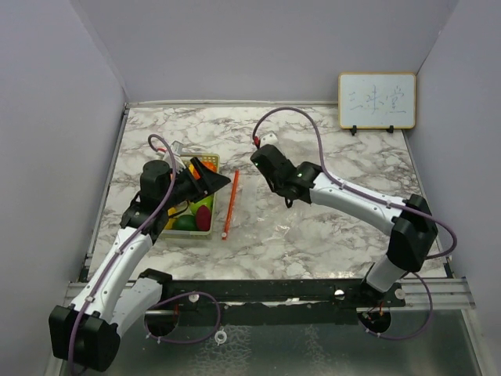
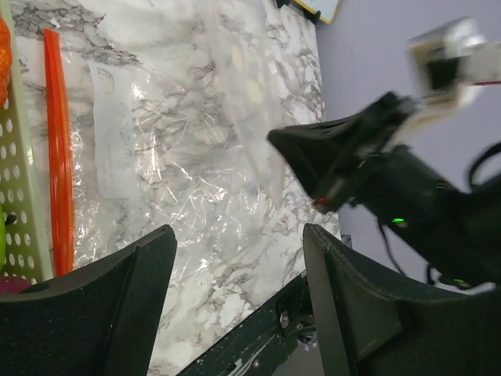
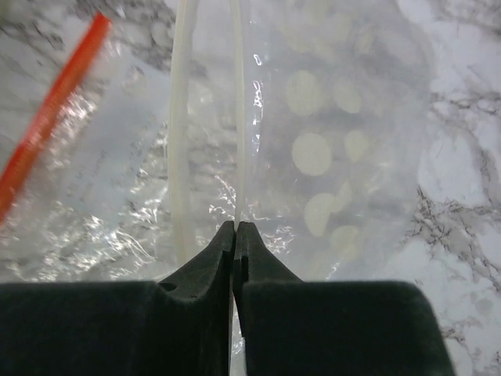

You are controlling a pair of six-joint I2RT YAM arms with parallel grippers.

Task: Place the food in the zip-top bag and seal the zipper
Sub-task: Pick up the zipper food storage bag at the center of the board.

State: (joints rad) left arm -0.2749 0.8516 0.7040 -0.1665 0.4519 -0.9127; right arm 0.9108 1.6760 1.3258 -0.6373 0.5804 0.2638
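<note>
Black right gripper (image 3: 235, 227): jaws pressed together, clamped on the thin white edge of the zip-top bag (image 3: 337, 157) (low centre in the right wrist view).
Black left gripper (image 2: 239, 233): fingers apart with nothing between them. It hangs over the right part of the basket (image 2: 22, 204), left of centre in the top view.
Clear zip-top bag: crinkled, flat on the marble table (image 1: 329, 227) except for the pinched white edge, which is lifted.
Thin orange-red strip (image 1: 229, 204): straight, just right of the basket, along the bag's left side.
Toy food (image 1: 185, 223): green, dark red, yellow and orange pieces, all in the pale green basket, outside the bag.
Small whiteboard (image 1: 376, 100): upper right, against the wall.
</note>
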